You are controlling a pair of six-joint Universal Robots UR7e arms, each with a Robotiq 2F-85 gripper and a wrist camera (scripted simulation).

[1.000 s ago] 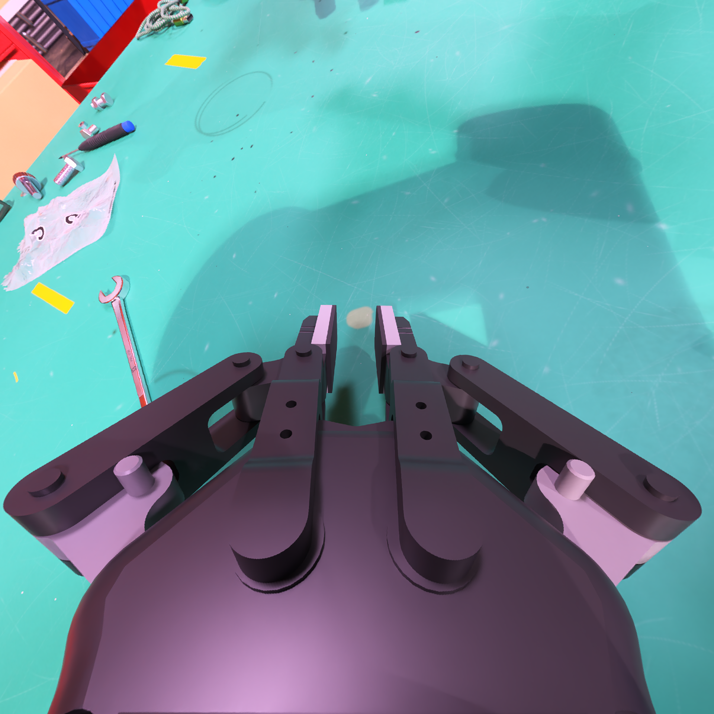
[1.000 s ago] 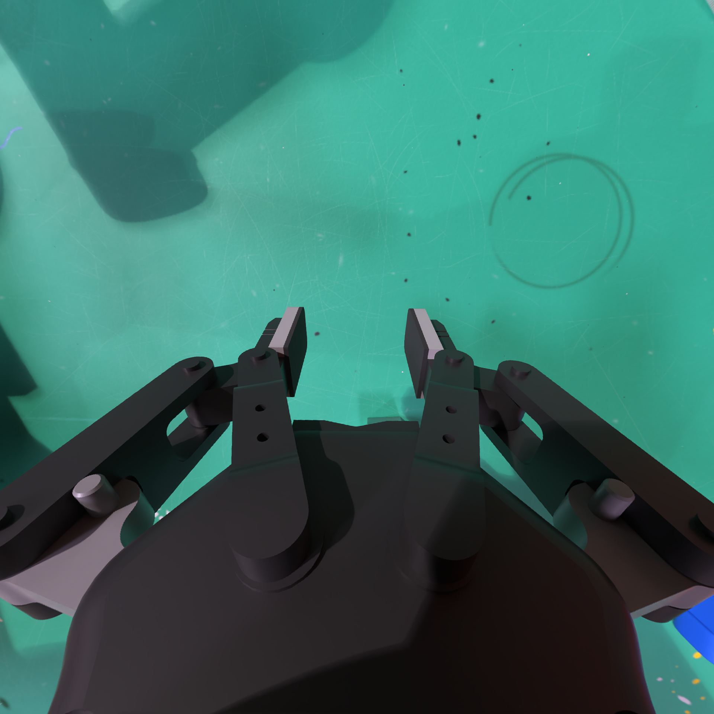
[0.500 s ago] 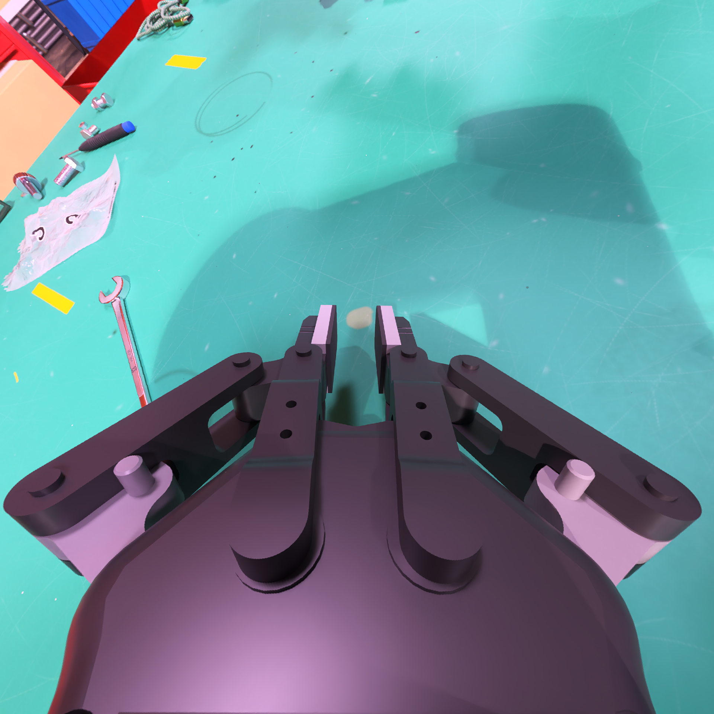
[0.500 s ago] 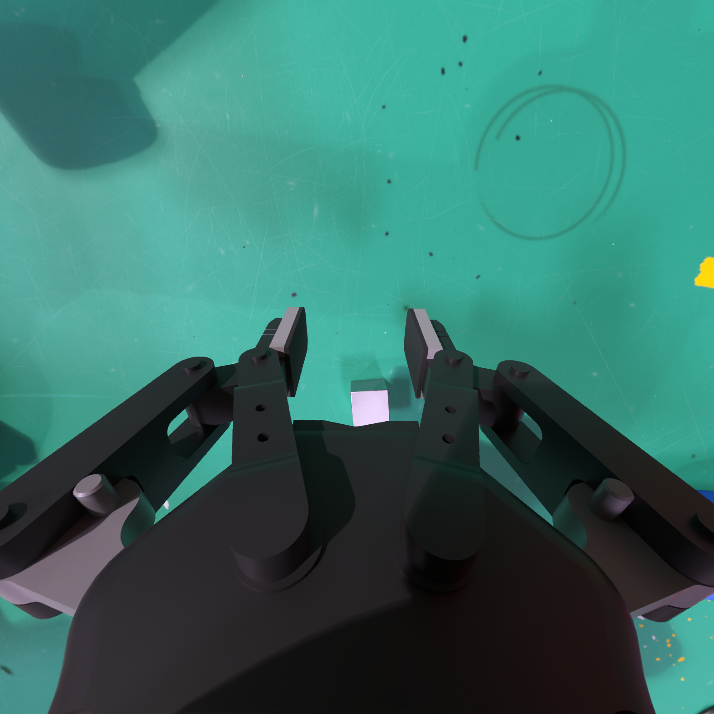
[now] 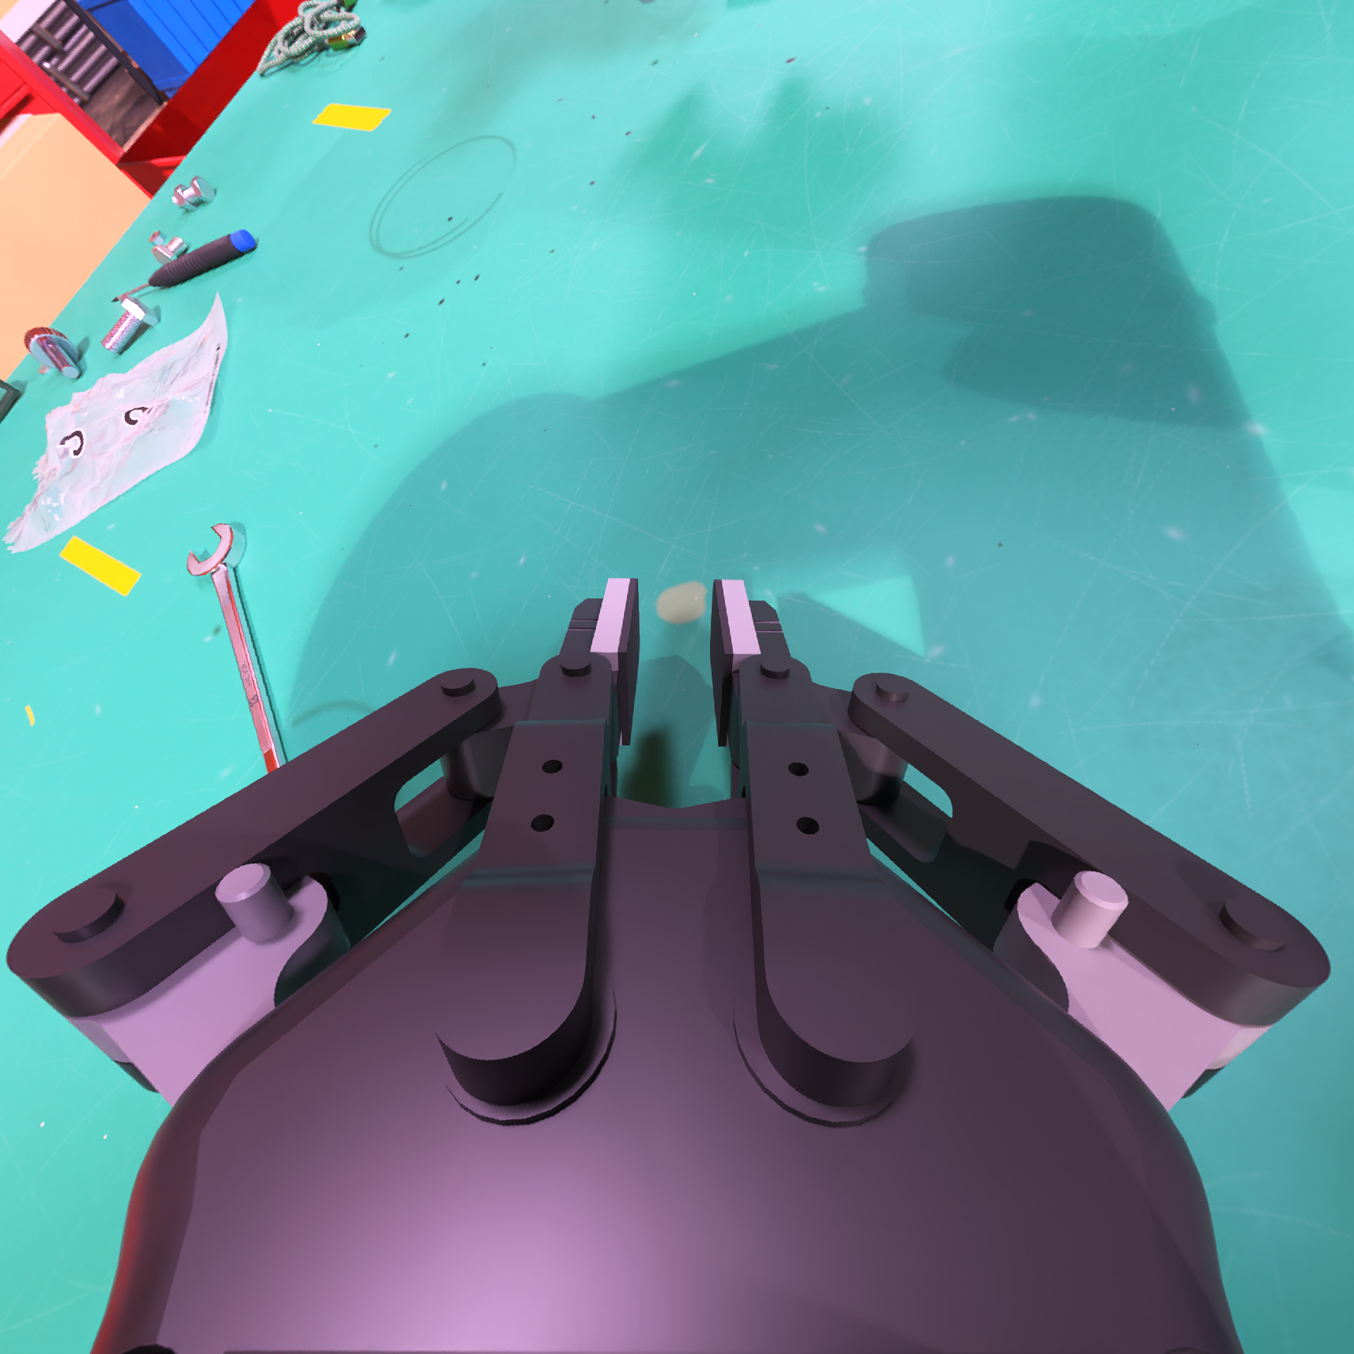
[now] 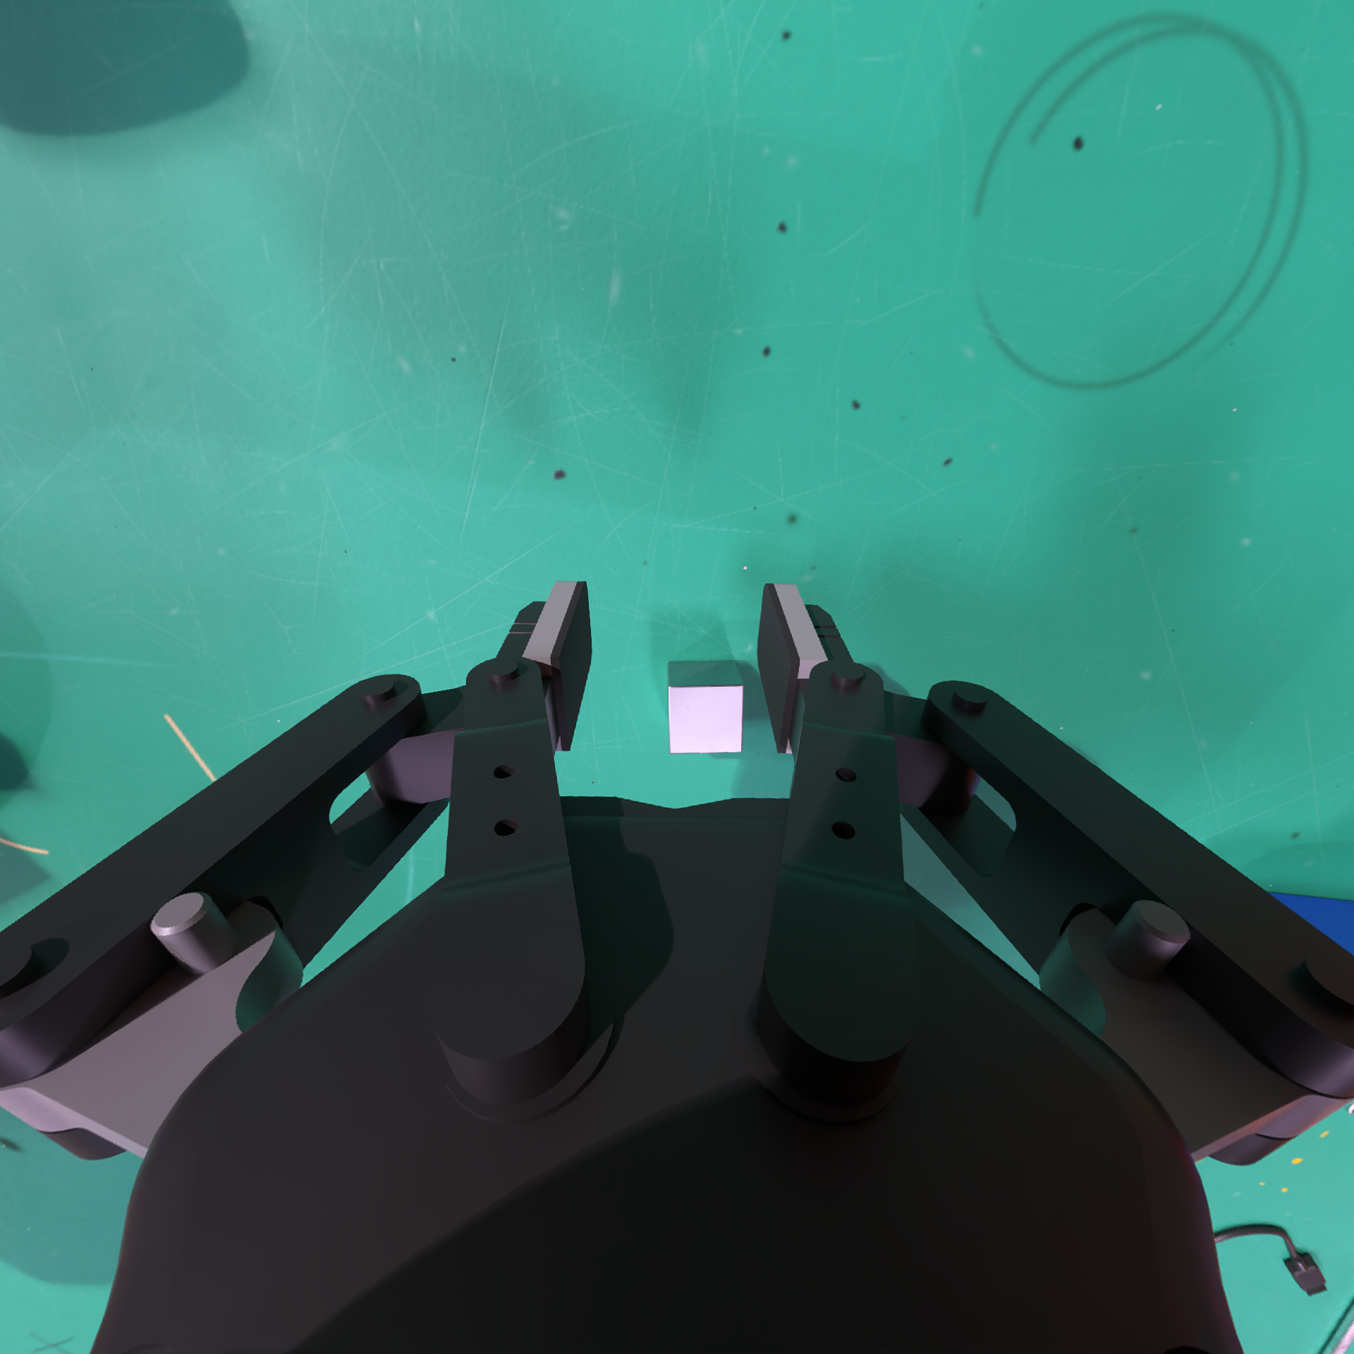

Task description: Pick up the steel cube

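Note:
The steel cube [image 6: 705, 707] is small, pale and shiny, and sits on the green table in the right wrist view. My right gripper [image 6: 674, 593] is open, and the cube lies between its two fingers, closer to the right finger, with gaps on both sides. My left gripper [image 5: 672, 590] hangs over the table with its jaws narrowly apart and nothing between them. A small beige blob [image 5: 680, 602] lies on the mat beyond its fingertips. The cube does not show in the left wrist view.
In the left wrist view a wrench [image 5: 236, 639], a crumpled plastic bag [image 5: 121, 432], several bolts [image 5: 126, 328], a black screwdriver with a blue end [image 5: 201, 258], yellow tape pieces [image 5: 99, 564] and a red and blue bin [image 5: 110, 51] line the left side. A cable end [image 6: 1300, 1271] lies at the lower right of the right wrist view.
My right gripper has moved over the table so the cube has come into view and now lies fully between its fingers. The left gripper has not moved.

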